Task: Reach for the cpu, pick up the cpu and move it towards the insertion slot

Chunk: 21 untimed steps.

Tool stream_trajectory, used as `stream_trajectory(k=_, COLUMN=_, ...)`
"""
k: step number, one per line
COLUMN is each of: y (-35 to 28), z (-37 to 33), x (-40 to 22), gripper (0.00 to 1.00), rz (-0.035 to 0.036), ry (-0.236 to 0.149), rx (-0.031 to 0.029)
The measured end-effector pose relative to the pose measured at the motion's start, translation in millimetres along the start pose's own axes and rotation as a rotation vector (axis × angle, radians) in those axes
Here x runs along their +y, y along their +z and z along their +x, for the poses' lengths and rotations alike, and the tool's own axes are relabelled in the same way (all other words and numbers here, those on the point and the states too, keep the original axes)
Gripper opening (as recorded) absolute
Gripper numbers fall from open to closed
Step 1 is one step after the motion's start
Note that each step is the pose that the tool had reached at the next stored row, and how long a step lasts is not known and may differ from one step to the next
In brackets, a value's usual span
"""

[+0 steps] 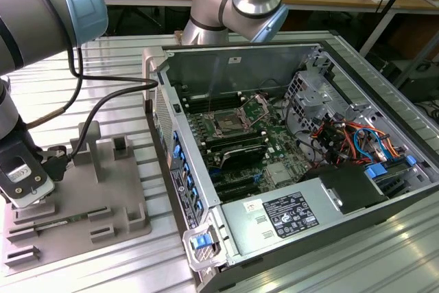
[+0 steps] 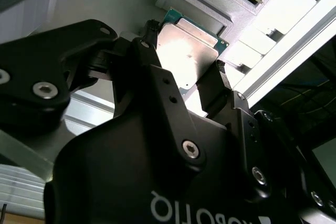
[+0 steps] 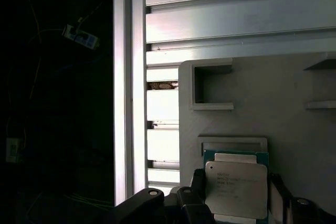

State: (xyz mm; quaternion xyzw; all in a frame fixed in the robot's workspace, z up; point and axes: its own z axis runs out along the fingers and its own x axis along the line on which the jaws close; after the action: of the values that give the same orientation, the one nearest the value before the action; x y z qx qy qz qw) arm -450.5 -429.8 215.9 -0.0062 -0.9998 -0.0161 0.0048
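The cpu (image 3: 236,192), a flat silvery square on a teal board, sits between my gripper's (image 3: 236,183) two black fingers (image 3: 198,181), which press on its opposite edges. In the second wrist view the same cpu (image 2: 189,40) shows between the fingertips (image 2: 219,74), just in front of a raised grey nest frame. In the exterior view my gripper (image 1: 31,205) hangs low over the grey fixture plate (image 1: 103,197) at that view's left. The insertion slot (image 1: 226,125), a steel-framed socket with a dark centre, lies on the motherboard inside the open computer case, well off to the exterior view's right.
The fixture plate carries several raised blocks and holders (image 1: 122,147). A black cable (image 1: 103,101) runs from the arm to the gripper. The case wall (image 1: 175,162) stands between plate and motherboard. A power supply (image 1: 274,217) and coloured cables (image 1: 350,142) fill the case's near and right parts.
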Motion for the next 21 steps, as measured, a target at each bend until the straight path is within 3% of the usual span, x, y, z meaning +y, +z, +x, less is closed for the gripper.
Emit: stream_trajectory(k=21, y=-11.6, z=-0.3, x=0.4, gripper=0.55, rz=-0.0001, ry=0.000, rx=-0.0001)
